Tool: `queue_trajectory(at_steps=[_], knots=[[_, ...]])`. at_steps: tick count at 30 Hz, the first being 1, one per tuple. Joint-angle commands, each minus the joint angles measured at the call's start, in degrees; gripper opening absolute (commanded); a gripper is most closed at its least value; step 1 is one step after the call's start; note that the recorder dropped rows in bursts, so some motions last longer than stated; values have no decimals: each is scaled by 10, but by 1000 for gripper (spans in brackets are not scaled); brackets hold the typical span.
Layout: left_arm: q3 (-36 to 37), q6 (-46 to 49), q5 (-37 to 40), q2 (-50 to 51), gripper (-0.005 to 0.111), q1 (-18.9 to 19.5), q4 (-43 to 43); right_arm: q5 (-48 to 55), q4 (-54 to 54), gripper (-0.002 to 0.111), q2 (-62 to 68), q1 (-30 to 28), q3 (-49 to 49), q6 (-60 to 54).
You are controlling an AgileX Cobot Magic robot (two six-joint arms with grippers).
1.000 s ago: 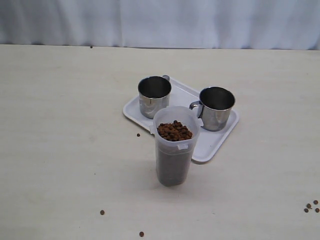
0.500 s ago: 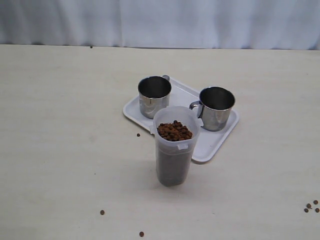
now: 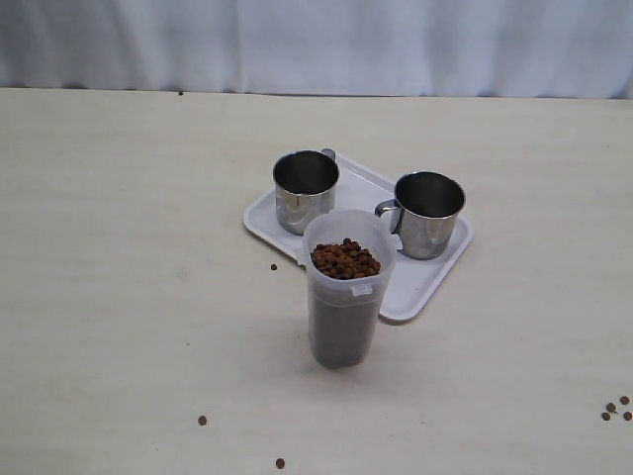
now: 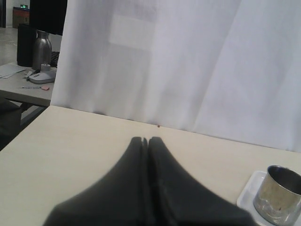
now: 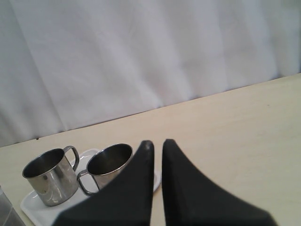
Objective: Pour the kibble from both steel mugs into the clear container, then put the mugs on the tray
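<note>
Since one mug (image 3: 306, 190) and the second mug (image 3: 428, 214) both stand upright and look empty on the tray (image 3: 415, 289), we judge the task done or nearly so. In the exterior view the container (image 3: 343, 312) stands on the table (image 3: 119, 257) at 6 o'clock of the tray. It hides part of the tray's near rim, and we cannot tell whether the two touch. The mugs lie at 11 and 1 o'clock of the container. Kibble (image 3: 345, 259) fills it almost to the rim, so we expect it to be heavy for its narrow base and ready to tip. Its thin plastic wall would likely give under a hard pinch, so we would grip it around the middle of the body, below the tabs, and squeeze gently. The mugs should be light and stiff, but polished steel is slippery. We would pinch the wall at the rim, one finger inside, rather than trust the small looped handle. A few stray pellets (image 3: 615, 409) lie at 4 o'clock of the container, and others at 7 o'clock. They are tiny, would roll, and are poor things to pinch. Neither arm shows in the exterior view. The left gripper (image 4: 145, 140) is clenched, tips together, holding nothing. The right gripper (image 5: 156, 142) is all but closed, with a thin slit between its fingers, and holds nothing.
</note>
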Motion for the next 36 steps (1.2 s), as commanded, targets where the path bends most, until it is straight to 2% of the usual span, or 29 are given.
queue_trajectory(at_steps=[1,36], knots=[[2,-3,-7,-2,0,-2,-1,-1,1,5,-2,0,3,2],[2,-3,-6,-2,0,-2,10,-1,1,5,-2,0,3,2]])
